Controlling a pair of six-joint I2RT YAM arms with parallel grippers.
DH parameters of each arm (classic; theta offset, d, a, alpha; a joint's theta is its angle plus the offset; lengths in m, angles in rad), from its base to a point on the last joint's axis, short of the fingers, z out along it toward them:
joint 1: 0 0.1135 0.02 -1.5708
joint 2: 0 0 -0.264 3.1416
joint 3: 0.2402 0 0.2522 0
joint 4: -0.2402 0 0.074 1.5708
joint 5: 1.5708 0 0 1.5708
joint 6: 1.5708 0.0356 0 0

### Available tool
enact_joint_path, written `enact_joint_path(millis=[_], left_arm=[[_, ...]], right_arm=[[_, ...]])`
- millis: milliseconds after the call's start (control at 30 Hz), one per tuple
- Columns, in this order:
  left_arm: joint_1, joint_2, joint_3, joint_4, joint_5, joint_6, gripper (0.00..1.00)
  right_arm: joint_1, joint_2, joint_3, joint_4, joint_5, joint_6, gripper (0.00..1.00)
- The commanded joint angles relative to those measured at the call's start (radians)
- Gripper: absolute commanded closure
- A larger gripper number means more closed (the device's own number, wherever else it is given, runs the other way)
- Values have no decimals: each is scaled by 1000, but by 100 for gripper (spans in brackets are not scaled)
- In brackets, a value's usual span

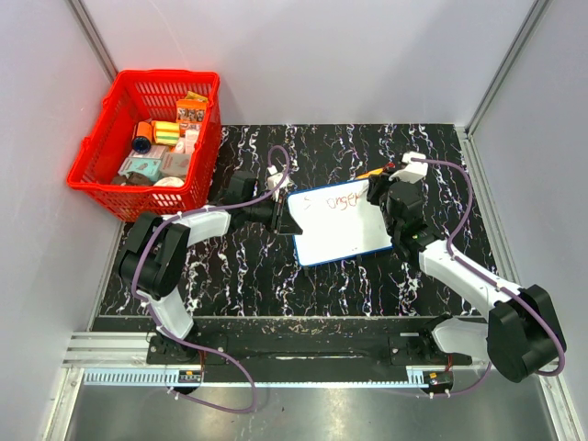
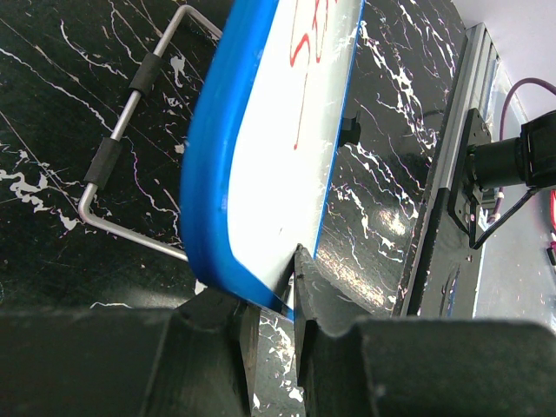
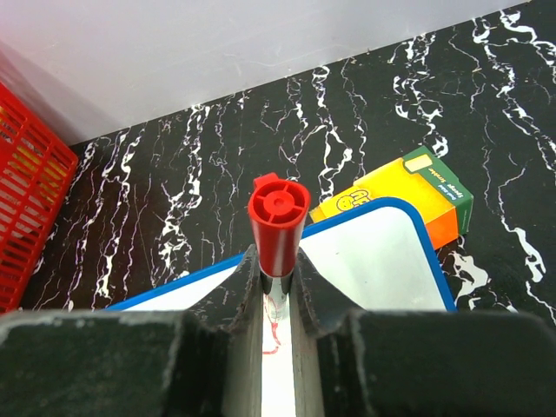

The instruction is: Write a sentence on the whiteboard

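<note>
The whiteboard (image 1: 342, 230), white with a thin blue frame, lies tilted on the black marbled table. A short line of red scrawled writing (image 1: 346, 197) runs along its upper part. My left gripper (image 1: 279, 219) is shut on the board's left edge; in the left wrist view the jaws (image 2: 276, 317) pinch the blue frame (image 2: 208, 191), and red strokes (image 2: 304, 95) show on the white. My right gripper (image 1: 382, 208) is shut on a red marker (image 3: 278, 215), held upright with its tip down on the board (image 3: 378, 261) beside red strokes (image 3: 271, 334).
A red basket (image 1: 152, 138) with several small items stands at the back left, and its corner shows in the right wrist view (image 3: 26, 200). An orange box (image 3: 408, 191) lies just behind the board's far right corner. A wire stand (image 2: 113, 156) sits under the board.
</note>
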Motion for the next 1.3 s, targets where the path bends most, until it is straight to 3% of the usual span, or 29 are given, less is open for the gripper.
enact_joint_path(millis=[0,400,833,1033,1267], left_arm=[[-14,21,-11,-58,-147,128,100],[-14,21,-11,-56,-147,128,100],[-15,20,-11,-56,-148,127,100],[-15,18,-11,-53,-148,125,100],[-17,18,-13,-51,-151,125,100]], right_arm=[[-6,5,26,12,68,4,100],[-6,-1,18,43,93,6,100],[-6,-175,-48,40,-75,-2,100],[2,-179,-46,-2,-128,0,100],[192,-145,-55,20,-18,-121,100]])
